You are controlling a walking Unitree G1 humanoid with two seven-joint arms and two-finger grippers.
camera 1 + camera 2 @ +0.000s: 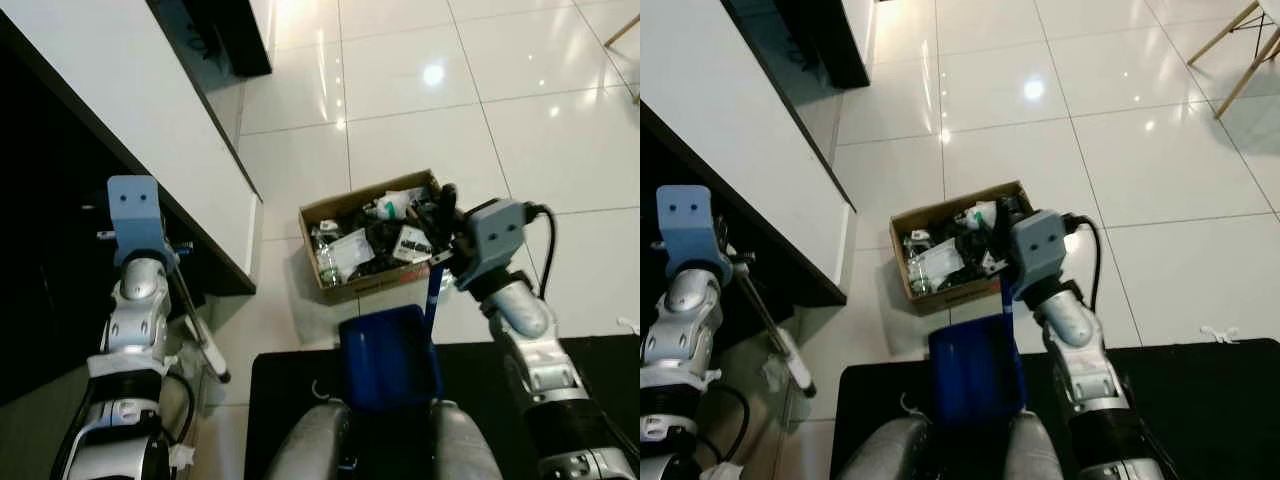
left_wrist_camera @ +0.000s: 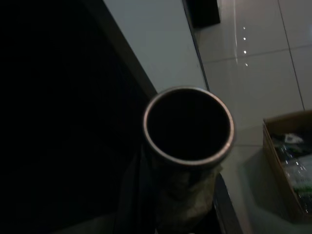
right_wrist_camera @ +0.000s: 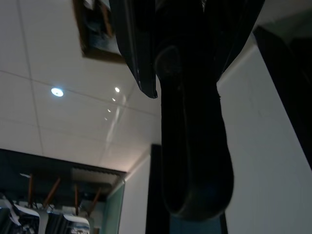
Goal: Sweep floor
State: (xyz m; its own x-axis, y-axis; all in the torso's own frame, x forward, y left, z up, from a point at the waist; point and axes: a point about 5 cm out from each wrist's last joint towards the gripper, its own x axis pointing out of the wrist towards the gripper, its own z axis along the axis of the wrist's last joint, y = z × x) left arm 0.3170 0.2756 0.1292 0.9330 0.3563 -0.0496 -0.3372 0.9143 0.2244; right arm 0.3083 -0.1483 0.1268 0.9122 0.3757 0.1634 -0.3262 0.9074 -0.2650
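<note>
Dustpan point(image 1: 388, 358): blue, long-handled, pan hanging low in front of the robot's body, its blue handle point(image 1: 432, 290) rising near upright to the right gripper point(image 1: 443, 215), whose black fingers appear closed around the handle's top; the right wrist view looks along a dark handle end. Broom pole point(image 1: 192, 315): a thin metal shaft left of the dustpan and well apart from it, slanting down from the left gripper point(image 1: 150, 255) toward the floor; the left wrist view looks straight into its hollow round end point(image 2: 187, 126), so the grip seems firm, though the fingers themselves are hidden and their opening cannot be told. Cardboard box point(image 1: 372, 235): just beyond the dustpan, slightly to its left, standing on the tiles and packed with bottles, wrappers and dark scraps; its long axis runs left to right, slightly skewed. White tiled floor point(image 1: 420, 80): glossy, spreading beyond the box; one small white scrap point(image 1: 1218, 334) lies far right of the dustpan. White counter with dark underside point(image 1: 110, 110): left of the broom. Judgement: the box lies directly ahead of the pan, the right arm is the nearer, and lowering the pan toward the floor looks like the step in hand.
</note>
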